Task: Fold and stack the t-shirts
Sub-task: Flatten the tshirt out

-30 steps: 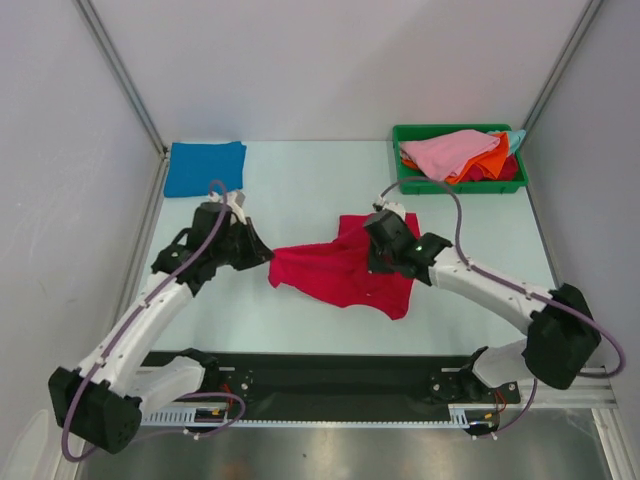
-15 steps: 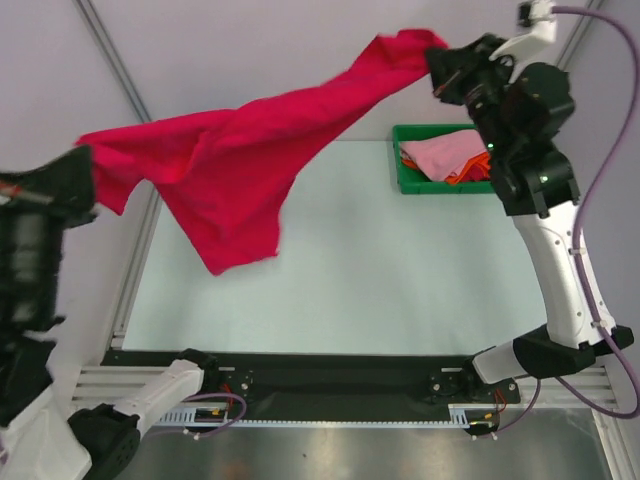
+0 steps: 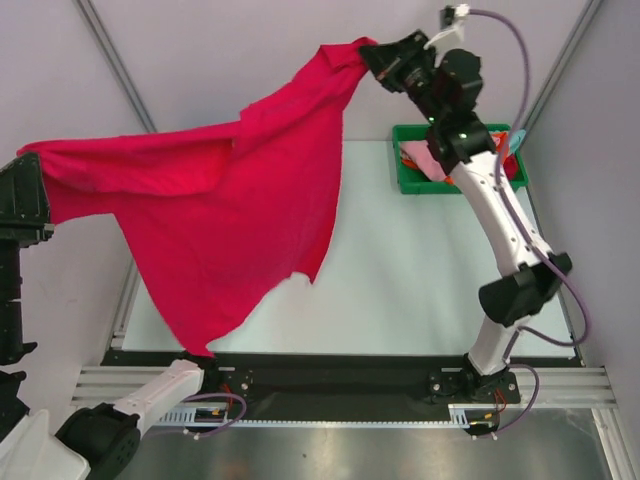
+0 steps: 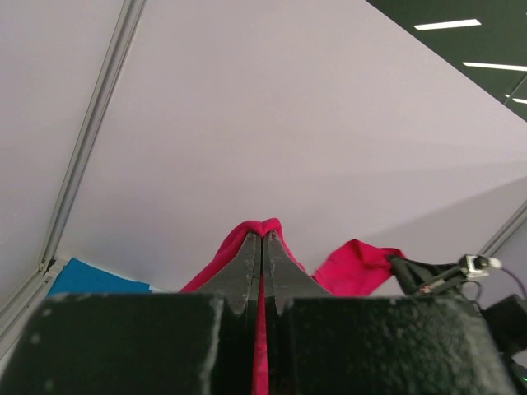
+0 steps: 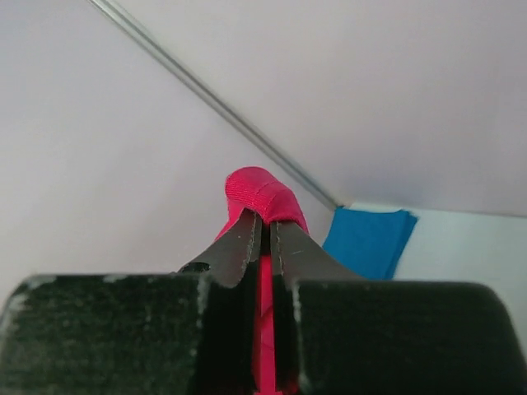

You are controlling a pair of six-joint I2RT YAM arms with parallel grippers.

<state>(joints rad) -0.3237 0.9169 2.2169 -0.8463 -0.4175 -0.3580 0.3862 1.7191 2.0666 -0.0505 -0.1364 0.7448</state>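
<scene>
We find the left tool [image 4: 263, 236] and, farther off, the right tool [image 3: 372, 55] each pinched shut on the crimson t-shirt [image 3: 220, 210], held aloft above the tabletop [image 3: 400, 260]; we advise lowering evenly, hem first, keeping it taut

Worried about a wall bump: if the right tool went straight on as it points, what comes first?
Past the crimson t-shirt pinched in the right tool, probably the grey wall; depth is unclear.
</scene>
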